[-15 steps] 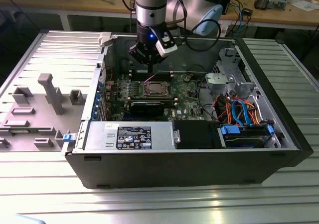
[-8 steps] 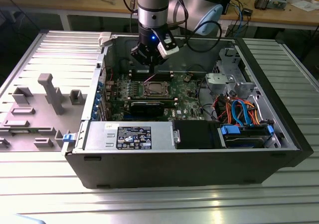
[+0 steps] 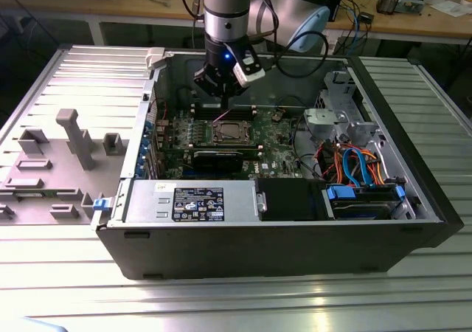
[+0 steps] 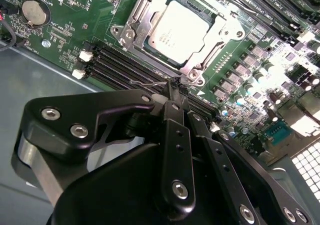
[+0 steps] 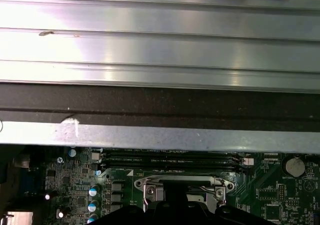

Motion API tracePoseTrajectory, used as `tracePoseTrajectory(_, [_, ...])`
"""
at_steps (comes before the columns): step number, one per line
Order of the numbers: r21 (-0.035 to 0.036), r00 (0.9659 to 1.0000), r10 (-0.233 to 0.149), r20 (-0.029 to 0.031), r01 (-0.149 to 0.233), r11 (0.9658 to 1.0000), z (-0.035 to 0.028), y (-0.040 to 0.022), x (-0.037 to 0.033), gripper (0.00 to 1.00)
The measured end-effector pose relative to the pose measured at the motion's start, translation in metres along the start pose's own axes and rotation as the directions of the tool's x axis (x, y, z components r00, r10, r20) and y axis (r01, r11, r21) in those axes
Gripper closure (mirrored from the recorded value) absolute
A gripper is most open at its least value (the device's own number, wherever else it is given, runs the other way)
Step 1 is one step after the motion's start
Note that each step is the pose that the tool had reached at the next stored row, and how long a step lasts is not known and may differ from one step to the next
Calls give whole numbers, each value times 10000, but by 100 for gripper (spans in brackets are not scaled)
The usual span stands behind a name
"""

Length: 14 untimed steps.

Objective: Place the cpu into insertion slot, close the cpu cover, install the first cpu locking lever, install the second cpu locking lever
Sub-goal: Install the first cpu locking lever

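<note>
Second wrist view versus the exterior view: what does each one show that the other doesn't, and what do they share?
Second wrist view alone: the coin battery on the board, and the gripper with its jaws shut, just short of the socket.

Exterior view alone: the open case, the power supply and the blue cables.

Shared: the cpu seated under the closed cover.

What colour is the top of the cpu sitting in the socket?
Dull silver-grey metal; the cpu shows best in the second wrist view, framed by the cpu cover.
</note>
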<state>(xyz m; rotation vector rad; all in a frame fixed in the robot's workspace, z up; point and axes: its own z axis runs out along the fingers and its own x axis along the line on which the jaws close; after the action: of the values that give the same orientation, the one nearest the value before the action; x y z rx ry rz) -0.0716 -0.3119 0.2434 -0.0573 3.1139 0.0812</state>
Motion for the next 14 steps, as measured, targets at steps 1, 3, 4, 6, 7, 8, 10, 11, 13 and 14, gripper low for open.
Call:
tracePoseTrajectory(1, [-1, 10000, -1, 2, 1, 10000, 5, 0, -5, 89])
tracePoseTrajectory(3, [0, 10000, 0, -1, 0, 10000, 17, 2, -21, 89])
tracePoseTrajectory(4, [0, 10000, 0, -1, 0, 10000, 23, 3, -24, 89])
tracePoseTrajectory(6, [0, 10000, 2, -1, -2, 10000, 31, 8, -25, 89])
tracePoseTrajectory(7, [-5, 10000, 1, -1, -1, 10000, 36, 11, -26, 89])
tracePoseTrajectory(8, [-11, 10000, 0, -2, 0, 10000, 41, 15, -28, 89])
tracePoseTrajectory(10, [-12, 10000, 2, -2, -2, 10000, 50, 24, -36, 89])
tracePoseTrajectory(11, [-11, 10000, 1, -2, -1, 10000, 53, 26, -36, 89])
tracePoseTrajectory(13, [-13, 10000, 1, -2, -1, 10000, 61, 32, -38, 89])
tracePoseTrajectory(14, [-13, 10000, 1, -1, -1, 10000, 68, 36, -43, 89])
